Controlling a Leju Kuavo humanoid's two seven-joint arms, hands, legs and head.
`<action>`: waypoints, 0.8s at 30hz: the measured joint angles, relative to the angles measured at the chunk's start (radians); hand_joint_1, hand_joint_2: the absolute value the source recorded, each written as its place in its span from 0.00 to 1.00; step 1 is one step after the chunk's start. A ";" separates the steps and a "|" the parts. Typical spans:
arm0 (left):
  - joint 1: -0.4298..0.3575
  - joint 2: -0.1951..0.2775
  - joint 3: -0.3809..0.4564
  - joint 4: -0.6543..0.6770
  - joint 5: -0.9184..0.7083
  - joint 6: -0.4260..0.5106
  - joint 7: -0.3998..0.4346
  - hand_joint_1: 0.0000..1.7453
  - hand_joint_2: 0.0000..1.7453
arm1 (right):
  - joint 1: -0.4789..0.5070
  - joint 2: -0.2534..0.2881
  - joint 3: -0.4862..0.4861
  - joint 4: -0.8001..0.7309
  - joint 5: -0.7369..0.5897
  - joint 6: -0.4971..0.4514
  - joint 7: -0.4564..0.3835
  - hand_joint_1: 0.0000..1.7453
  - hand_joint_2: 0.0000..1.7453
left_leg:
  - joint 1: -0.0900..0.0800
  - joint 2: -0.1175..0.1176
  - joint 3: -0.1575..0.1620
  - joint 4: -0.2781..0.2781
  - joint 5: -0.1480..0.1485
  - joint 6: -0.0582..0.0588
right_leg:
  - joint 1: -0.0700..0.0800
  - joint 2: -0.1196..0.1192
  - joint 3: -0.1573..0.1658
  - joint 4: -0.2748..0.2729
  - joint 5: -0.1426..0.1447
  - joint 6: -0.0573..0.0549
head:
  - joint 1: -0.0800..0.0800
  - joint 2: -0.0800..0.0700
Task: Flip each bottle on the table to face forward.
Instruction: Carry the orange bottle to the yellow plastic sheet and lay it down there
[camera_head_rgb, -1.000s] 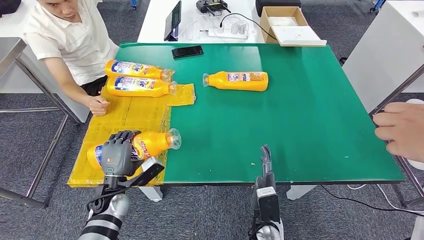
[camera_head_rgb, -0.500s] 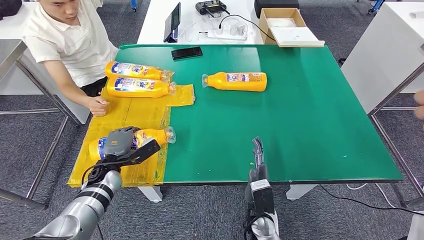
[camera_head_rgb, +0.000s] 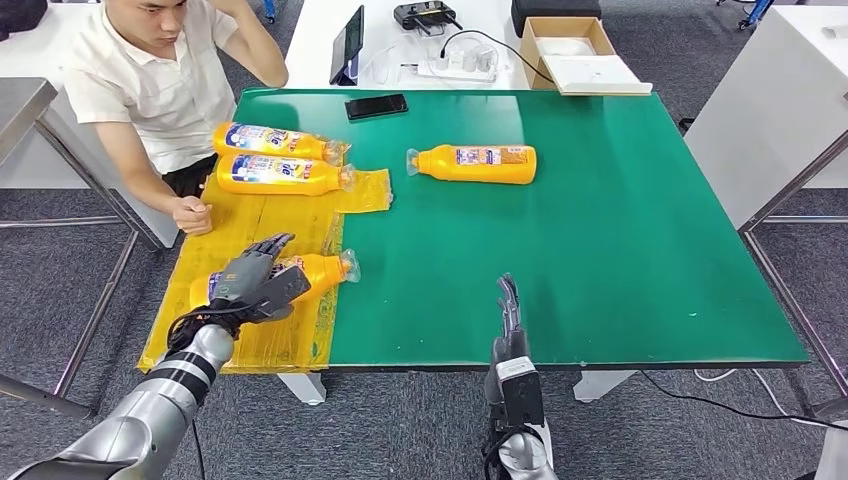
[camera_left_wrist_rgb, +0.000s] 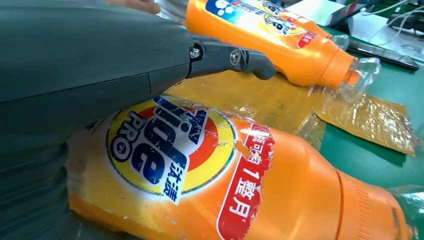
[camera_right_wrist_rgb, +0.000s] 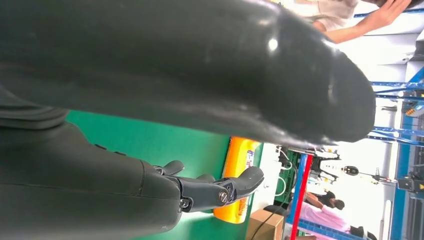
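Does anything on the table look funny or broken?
Yes. The bottle under the left hand has a torn, peeling label. One bottle lies alone on the green mat, away from the yellow sheet.

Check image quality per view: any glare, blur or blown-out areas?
Head view: evenly lit, sharp, soft shadows under the table. Left wrist view: near bottle label sharp, glare on its film; left hand close and soft. Right wrist view: right hand blurred with a specular spot; background behind the far bottle overexposed.
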 joint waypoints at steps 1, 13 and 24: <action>0.003 0.001 -0.004 -0.005 0.005 -0.003 -0.006 0.00 1.00 | 0.000 0.000 0.000 0.001 0.000 0.000 0.000 0.00 0.00 | 0.000 0.000 0.000 0.000 0.000 0.000 | 0.000 0.000 0.000 0.000 0.000 0.000 | 0.000 0.000; 0.180 0.009 -0.081 -0.301 0.499 -0.223 -0.224 0.00 1.00 | 0.000 -0.002 0.007 0.008 -0.008 0.008 0.000 0.00 0.00 | 0.000 0.000 -0.005 0.000 0.000 0.000 | 0.000 -0.001 -0.005 0.000 0.000 0.000 | 0.000 0.000; 0.282 -0.056 -0.037 -0.660 1.107 -0.240 -0.245 0.00 1.00 | 0.007 -0.009 0.013 0.008 -0.008 -0.030 0.000 0.00 0.00 | 0.000 0.000 -0.008 0.000 0.000 0.000 | 0.000 -0.001 -0.008 0.000 0.000 0.000 | 0.000 0.000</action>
